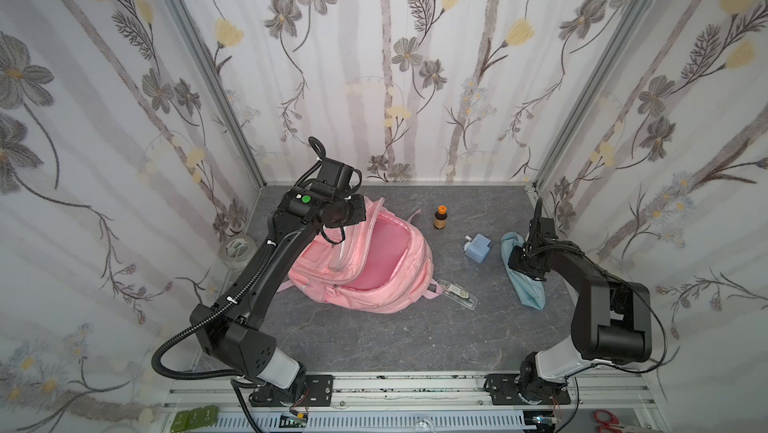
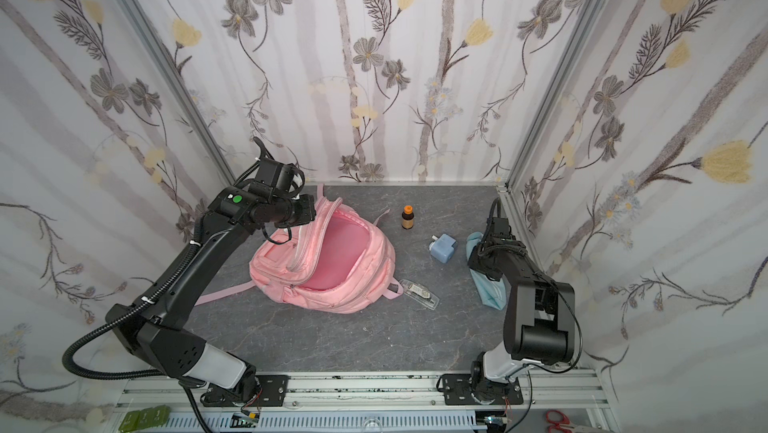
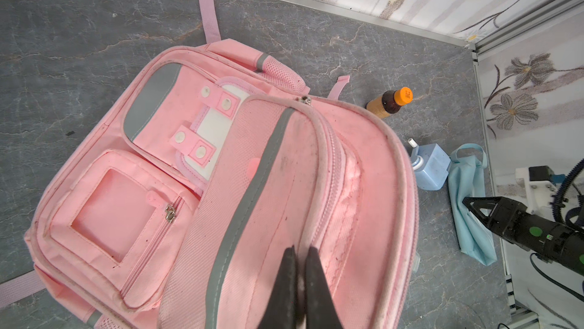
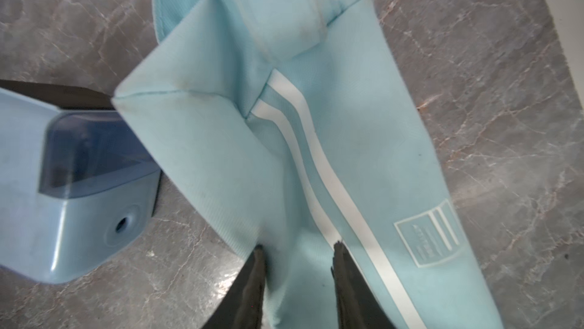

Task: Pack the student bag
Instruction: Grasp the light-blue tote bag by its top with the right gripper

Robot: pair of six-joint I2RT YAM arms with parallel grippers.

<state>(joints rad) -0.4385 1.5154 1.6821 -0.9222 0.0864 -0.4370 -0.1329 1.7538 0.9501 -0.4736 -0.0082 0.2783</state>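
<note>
Pink student bag (image 1: 374,281) | brown bottle (image 1: 441,217) near | blue sharpener (image 1: 478,248) beside pouch (image 1: 530,293)

Soft pink cloth student bag (image 1: 374,281), matt grey strips (image 3: 252,185); smooth marble-veined counter (image 1: 374,339). At the right pincer (image 4: 298,245), ribbed pale-blue cloth pouch (image 4: 221,153); beside it, glossy plastic box (image 4: 63,217).

Parted right claw (image 4: 298,245) astride light-blue striped pouch (image 4: 316,153), blue box (image 4: 79,204) beside, grey marbled table (image 4: 489,106)
</note>
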